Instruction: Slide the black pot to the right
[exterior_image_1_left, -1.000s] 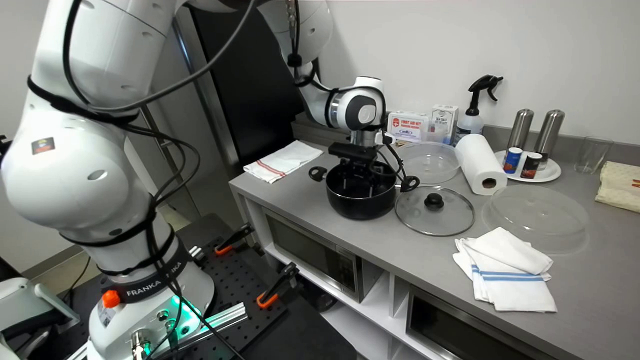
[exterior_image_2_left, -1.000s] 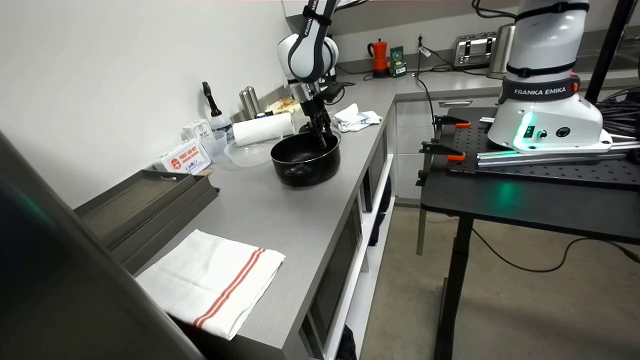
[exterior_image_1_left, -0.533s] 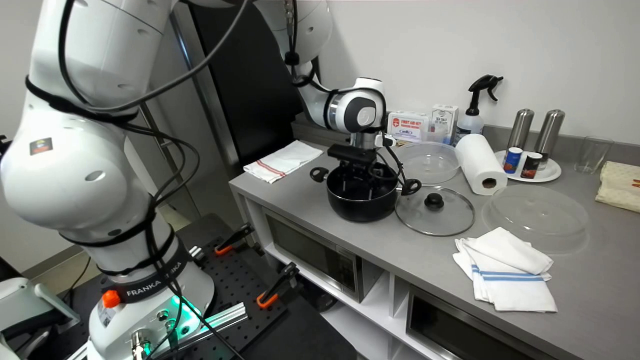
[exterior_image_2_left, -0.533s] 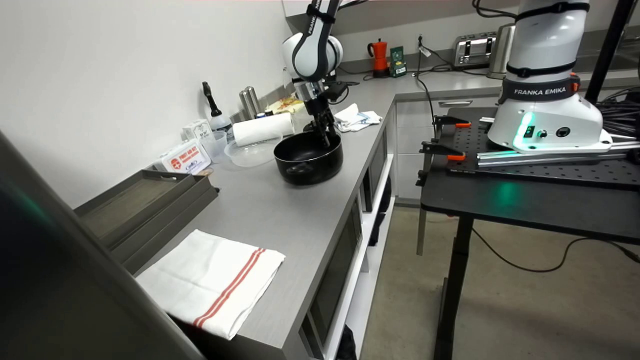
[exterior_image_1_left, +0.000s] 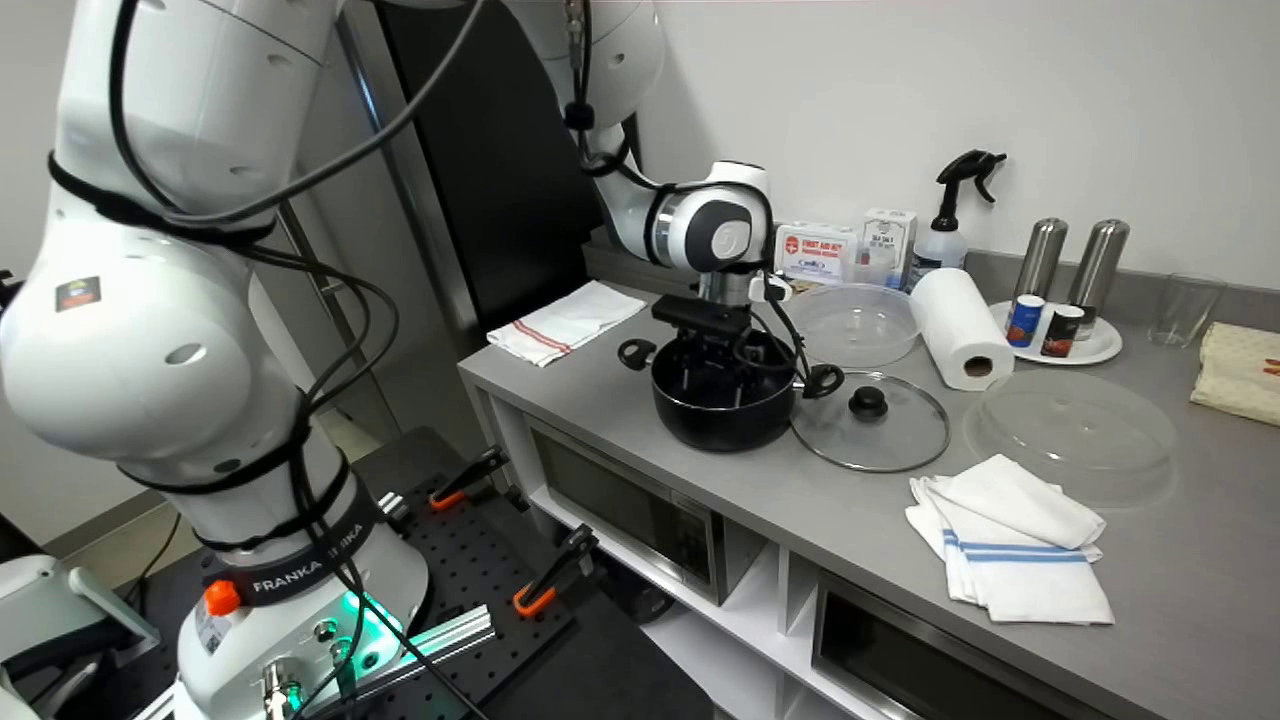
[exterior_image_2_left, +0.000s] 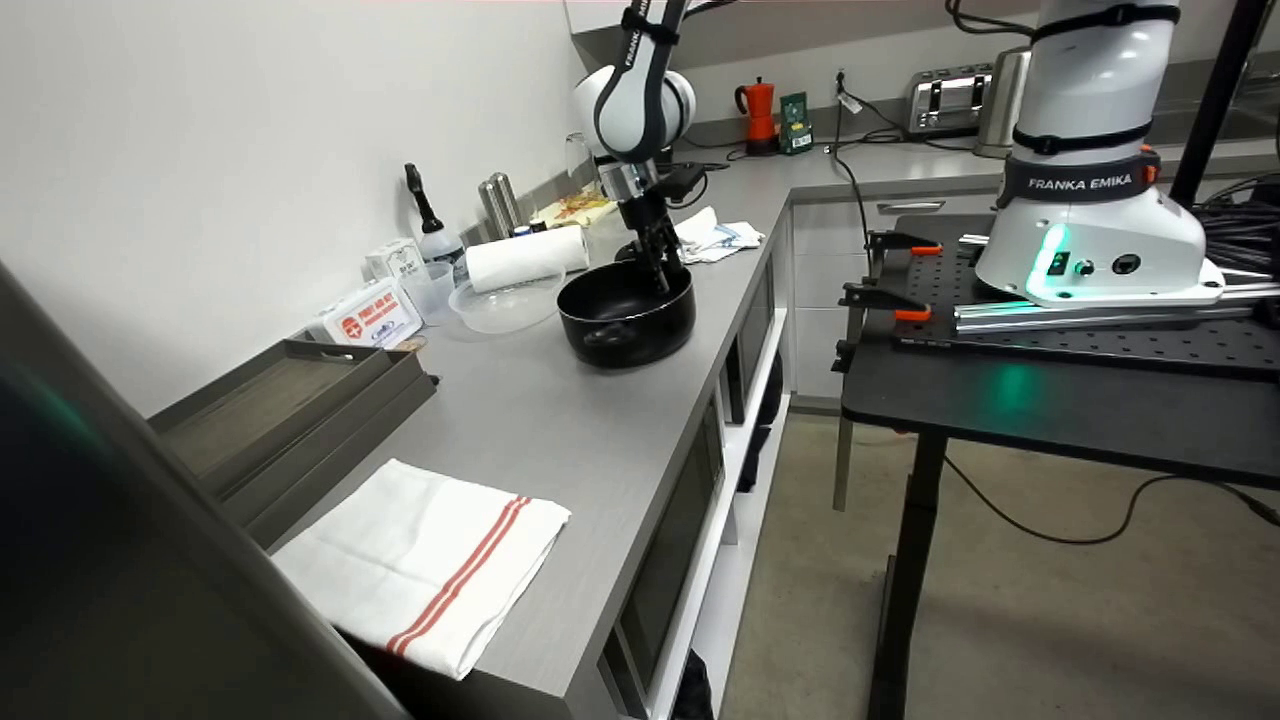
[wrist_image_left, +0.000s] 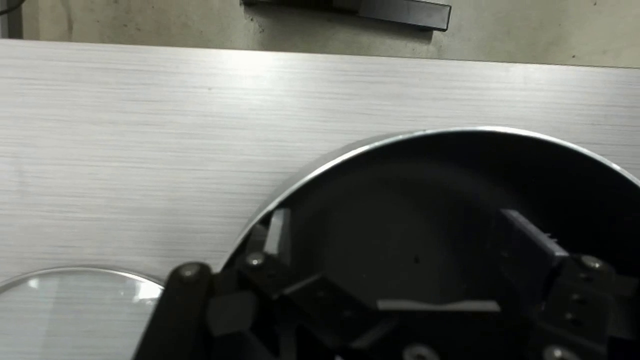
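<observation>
The pot (exterior_image_1_left: 722, 428) sits below and around the gripper (wrist_image_left: 406, 232), whose fingers (wrist_image_left: 534, 235) are spread apart inside it. Looks round, black inside and out (rim (wrist_image_left: 492, 129) is kinda silvery), with 2 stubby side handles (exterior_image_2_left: 608, 336).

Wrist view: glare on counter (wrist_image_left: 165, 145), dim inside black pot (wrist_image_left: 400, 225).

Robot base (exterior_image_2_left: 1095, 250): "FRANKA EMIKA"; box (exterior_image_1_left: 816, 253): "FIRST AID KIT"; carton (exterior_image_1_left: 889, 238): "SEA SALT"
</observation>
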